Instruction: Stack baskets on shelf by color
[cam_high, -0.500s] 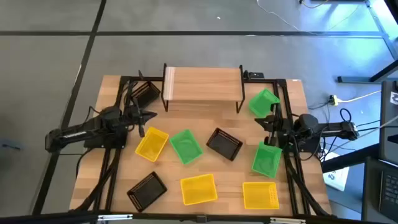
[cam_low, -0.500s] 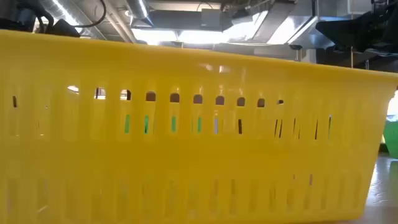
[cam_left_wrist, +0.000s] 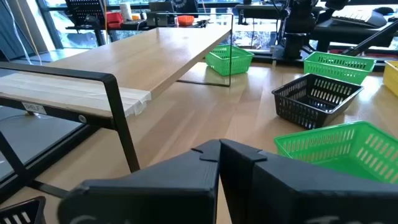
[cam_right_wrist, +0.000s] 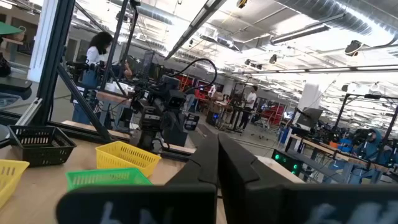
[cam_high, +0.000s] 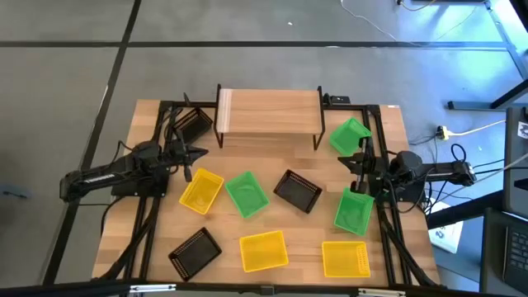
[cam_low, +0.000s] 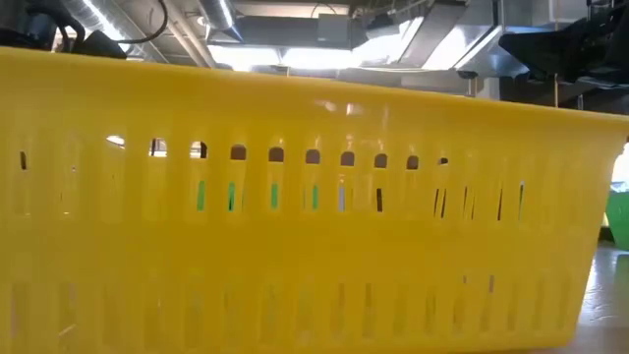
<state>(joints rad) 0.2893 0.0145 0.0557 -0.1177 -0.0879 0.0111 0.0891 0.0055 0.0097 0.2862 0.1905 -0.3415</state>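
The left gripper (cam_high: 200, 152) is hovering clenched and holding nothing near the left edge of the surface (cam_high: 272, 161), its fingers (cam_left_wrist: 219, 152) pressed together and pointing toward the middle. The right gripper (cam_high: 347, 161) is likewise clenched and empty near the right edge, facing the left one across the surface.

Just beside the left gripper, a yellow basket (cam_high: 201, 190) is lying toward the near side, and a black basket (cam_high: 195, 126) is sitting toward the far left corner, partly under the arm's cables. Next to the yellow one, a green basket (cam_high: 247, 195) is resting near the middle, with another black basket (cam_high: 297, 190) just beside it on the right.

Around the right gripper, one green basket (cam_high: 350, 135) is lying tilted toward the far right corner and another green basket (cam_high: 353, 210) is sitting on the near side of it.

Along the near edge, a third black basket (cam_high: 195, 252) is lying at the left, a yellow basket (cam_high: 263, 251) in the middle, filling the low view, and a third yellow basket (cam_high: 346, 258) at the right.

The shelf (cam_high: 268, 110) is standing at the middle of the far edge, its light plank top carrying no basket.
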